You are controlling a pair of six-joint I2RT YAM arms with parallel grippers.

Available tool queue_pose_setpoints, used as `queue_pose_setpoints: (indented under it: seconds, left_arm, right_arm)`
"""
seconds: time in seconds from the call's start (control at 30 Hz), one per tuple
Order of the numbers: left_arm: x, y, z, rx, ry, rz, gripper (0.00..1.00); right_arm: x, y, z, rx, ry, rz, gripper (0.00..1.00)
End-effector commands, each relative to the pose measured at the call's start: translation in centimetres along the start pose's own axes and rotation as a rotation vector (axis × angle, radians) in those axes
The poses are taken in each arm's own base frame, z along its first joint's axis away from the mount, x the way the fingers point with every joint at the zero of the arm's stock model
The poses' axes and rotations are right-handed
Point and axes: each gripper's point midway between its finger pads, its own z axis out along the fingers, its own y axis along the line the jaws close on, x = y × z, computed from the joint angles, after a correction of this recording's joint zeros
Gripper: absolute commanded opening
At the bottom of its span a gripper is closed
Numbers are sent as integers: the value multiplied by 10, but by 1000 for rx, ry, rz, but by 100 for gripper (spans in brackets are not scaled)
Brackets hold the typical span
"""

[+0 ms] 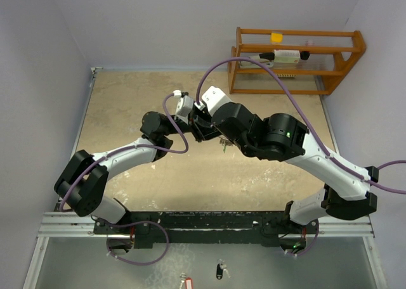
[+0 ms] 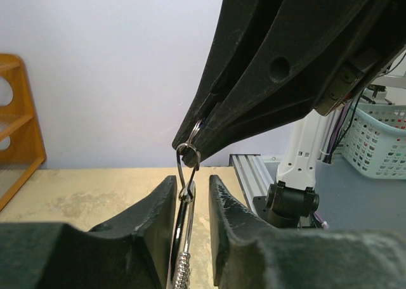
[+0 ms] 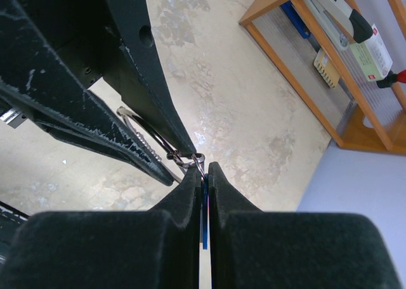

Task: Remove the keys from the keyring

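Closing on the keyring point(image 2: 188, 157) with near-closed jaws, left gripper point(image 2: 191, 182), right gripper point(image 3: 203, 170) jaws clamped on blue key point(image 3: 204, 225), fingertips almost meeting.

Both are the same build tbh: glossy white shells on the left arm point(image 1: 124, 154) and right arm point(image 1: 333, 165), chunky black joint housings, and a tiny green light point(image 1: 287, 134) on the right one. Purple cables point(image 1: 241, 59) loop off each. The fingers point(image 3: 63, 118) are matte black with white scuffs and a round hole in the side.
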Motion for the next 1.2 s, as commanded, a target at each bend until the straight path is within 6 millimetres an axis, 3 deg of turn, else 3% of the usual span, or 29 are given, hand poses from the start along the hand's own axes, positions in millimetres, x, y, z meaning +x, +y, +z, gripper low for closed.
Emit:
queue_pose_setpoints:
  seconds: [0.0, 0.17, 0.37, 0.57, 0.73, 1.17]
  left_arm:
    - [-10, -7, 2, 34, -39, 14, 17]
    - [-8, -6, 1, 30, -46, 13, 0]
    - [-19, -11, 0, 39, -103, 22, 0]
    - [-21, -4, 0, -9, -110, 26, 0]
    - [-4, 22, -4, -139, 5, 85, 0]
    - [2, 48, -14, -293, 72, 121, 0]
  right_arm:
    - [-8, -9, -8, 18, -54, 41, 0]
    - [-8, -9, -8, 18, -55, 42, 0]
    - [-7, -8, -7, 18, -49, 38, 0]
    - [-8, -10, -9, 23, -53, 44, 0]
    - [-8, -10, -8, 26, -52, 39, 0]
    - [-12, -10, -10, 17, -44, 26, 0]
